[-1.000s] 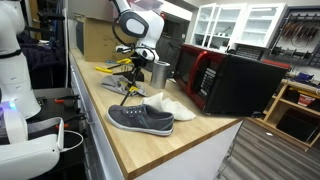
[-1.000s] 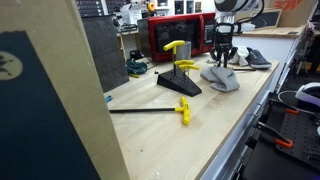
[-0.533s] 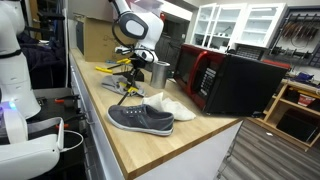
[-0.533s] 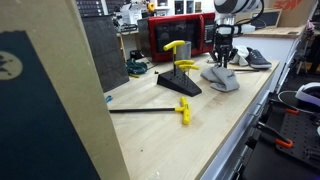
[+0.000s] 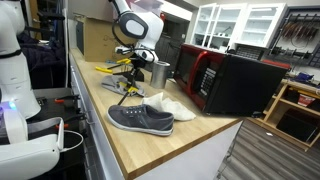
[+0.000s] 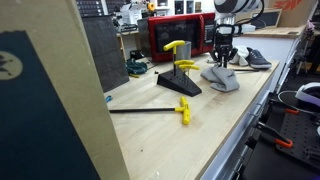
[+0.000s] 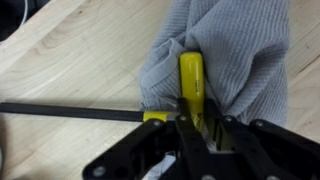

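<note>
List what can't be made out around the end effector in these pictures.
1. Wrist view: whether the end effector clamps the yellow handle; its black body covers the contact.
2. Wrist view: the black bar runs off the left edge.
3. Wrist view: the grey cloth hides what lies beneath it.
4. Both exterior views: the handle is too small to make out.

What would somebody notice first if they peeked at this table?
Probably the robot's fingers, closed on a yellow handle that lies on a crumpled grey cloth on the wooden bench. Next comes a grey shoe near the bench's close end in an exterior view, with a red and black microwave beyond it.
</note>
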You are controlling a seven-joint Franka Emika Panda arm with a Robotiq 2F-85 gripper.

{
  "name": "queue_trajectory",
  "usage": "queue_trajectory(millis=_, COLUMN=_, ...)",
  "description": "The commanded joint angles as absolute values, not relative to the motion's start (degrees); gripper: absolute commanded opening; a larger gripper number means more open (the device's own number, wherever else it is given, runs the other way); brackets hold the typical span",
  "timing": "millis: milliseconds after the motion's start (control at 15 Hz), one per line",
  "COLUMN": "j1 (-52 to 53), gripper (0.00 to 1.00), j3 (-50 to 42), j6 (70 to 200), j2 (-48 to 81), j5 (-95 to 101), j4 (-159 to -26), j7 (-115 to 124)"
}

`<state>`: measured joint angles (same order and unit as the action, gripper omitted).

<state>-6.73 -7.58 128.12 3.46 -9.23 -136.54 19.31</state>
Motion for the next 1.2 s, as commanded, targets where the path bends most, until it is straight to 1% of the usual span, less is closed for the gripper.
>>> queue_trajectory(millis=0, j1=-6.62, gripper=0.05, j3=-7.39, j6=127.2, j2=0.13, j5=-8.63, j4=-137.57, j7=17.8)
queue_trajectory(millis=533, j1=-6.48, gripper=0.05, j3=-6.39, j6=125.47, j2=-6.31, j5=-6.78, j4=-137.64, j7=17.14)
queue_trajectory(millis=600, j1=-6.6, gripper=0.42, j3=-6.28, j6=125.26, j2=-6.1, j5=-5.85, j4=-137.79, j7=17.53)
queue_trajectory(millis=867, j1=-7.56, gripper=0.68, j3=-6.76, j6=125.35, j2=-4.7, j5=-1.83, j4=-139.51, j7=18.91)
queue_trajectory(millis=933, j1=-7.87, gripper=0.77, j3=-6.97, j6=125.6, j2=-4.17, j5=-1.12, j4=-139.89, j7=18.9)
queue_trajectory(millis=1000, j1=-8.07, gripper=0.8, j3=-7.05, j6=126.3, j2=-3.56, j5=-0.16, j4=-140.26, j7=19.18)
queue_trajectory(millis=1067, j1=-8.18, gripper=0.79, j3=-7.14, j6=126.53, j2=-3.06, j5=0.33, j4=-140.42, j7=19.28)
queue_trajectory(millis=1133, j1=-8.27, gripper=0.74, j3=-7.17, j6=127.11, j2=-2.51, j5=1.28, j4=-140.51, j7=19.89)
